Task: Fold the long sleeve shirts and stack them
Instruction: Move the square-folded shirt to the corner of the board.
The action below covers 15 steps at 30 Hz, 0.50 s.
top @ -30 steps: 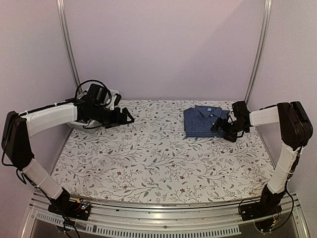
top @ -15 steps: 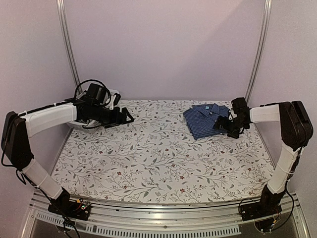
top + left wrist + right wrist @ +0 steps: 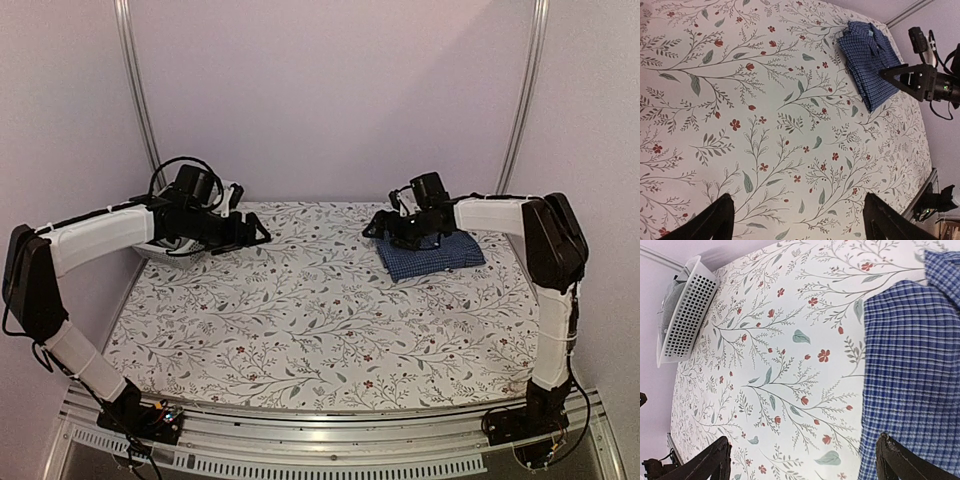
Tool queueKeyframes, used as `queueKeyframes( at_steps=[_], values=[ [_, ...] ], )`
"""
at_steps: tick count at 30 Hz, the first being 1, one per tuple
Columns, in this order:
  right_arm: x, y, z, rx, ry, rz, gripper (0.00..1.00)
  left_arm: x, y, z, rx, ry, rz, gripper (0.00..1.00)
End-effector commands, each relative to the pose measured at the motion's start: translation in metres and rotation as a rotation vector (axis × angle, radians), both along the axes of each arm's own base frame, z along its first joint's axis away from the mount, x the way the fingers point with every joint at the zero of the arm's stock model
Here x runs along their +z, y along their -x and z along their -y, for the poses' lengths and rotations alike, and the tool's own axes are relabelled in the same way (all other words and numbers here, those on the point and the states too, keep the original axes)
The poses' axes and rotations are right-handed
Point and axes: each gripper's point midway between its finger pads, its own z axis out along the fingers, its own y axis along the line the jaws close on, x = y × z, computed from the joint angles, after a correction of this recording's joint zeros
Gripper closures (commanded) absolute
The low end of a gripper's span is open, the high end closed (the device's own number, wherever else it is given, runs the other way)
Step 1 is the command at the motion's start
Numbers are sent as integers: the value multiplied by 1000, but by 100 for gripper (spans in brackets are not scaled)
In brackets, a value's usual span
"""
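Note:
The dark blue checked shirt [image 3: 440, 255] lies folded on the flowered table at the back right. It also shows in the left wrist view [image 3: 867, 55] and in the right wrist view [image 3: 912, 365]. My right gripper [image 3: 375, 228] is open and empty, and hovers just past the shirt's left edge [image 3: 802, 465]; its arm crosses the back of the shirt. My left gripper [image 3: 262, 235] is open and empty over the table at the back left [image 3: 797, 225]. Grey cloth [image 3: 667, 297] lies in a white basket; I cannot tell its shape.
A white perforated basket [image 3: 687, 317] stands at the table's far left, behind my left arm [image 3: 150, 252]. The flowered tablecloth [image 3: 320, 320] covers the whole table. Metal frame posts [image 3: 135, 90] stand at the back corners.
My right gripper swung from the shirt's right side round its back to its left edge. The folded blue shirt turned a little and shifted right. My left arm hardly moved.

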Motion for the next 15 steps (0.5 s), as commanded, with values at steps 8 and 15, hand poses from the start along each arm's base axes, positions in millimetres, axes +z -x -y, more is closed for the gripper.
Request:
queueKeyframes(
  at_steps=[8, 15],
  values=[
    [-78, -17, -37, 118, -46, -132, 1, 9, -5, -5, 29, 6, 9, 11],
    [-98, -35, -1, 18, -21, -170, 1, 10, -4, -5, 31, 7, 7, 11]
  ],
)
